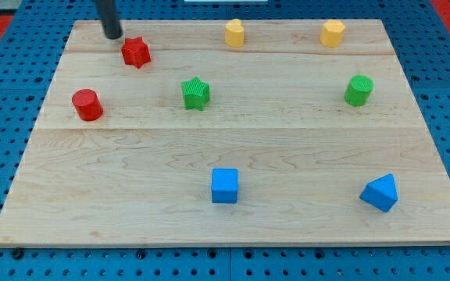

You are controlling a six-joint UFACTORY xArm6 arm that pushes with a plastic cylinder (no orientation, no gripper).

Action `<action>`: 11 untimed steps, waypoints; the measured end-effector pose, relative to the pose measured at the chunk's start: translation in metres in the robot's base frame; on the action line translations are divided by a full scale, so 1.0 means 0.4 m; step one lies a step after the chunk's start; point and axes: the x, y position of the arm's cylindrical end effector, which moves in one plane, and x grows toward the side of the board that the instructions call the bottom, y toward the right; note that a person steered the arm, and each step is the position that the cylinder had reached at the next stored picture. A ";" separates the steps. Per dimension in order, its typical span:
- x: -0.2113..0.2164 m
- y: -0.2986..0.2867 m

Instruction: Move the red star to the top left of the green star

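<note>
The red star [136, 52] lies near the view's top left of the wooden board [233, 226]. The green star [196, 93] lies below it and to its right, about a block's width apart. My tip [113, 35] is at the view's top left, just above and left of the red star, with a small gap between them. The rod comes down from the view's top edge.
A red cylinder [87, 104] sits at the left. Two yellow blocks [234, 33] [333, 33] lie along the top. A green cylinder [358, 90] is at the right. A blue cube [225, 186] and a blue wedge-like block [380, 193] lie near the bottom.
</note>
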 end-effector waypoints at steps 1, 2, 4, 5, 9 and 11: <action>0.025 0.079; 0.097 0.033; 0.194 -0.145; 0.185 -0.163; 0.128 0.006; 0.279 -0.007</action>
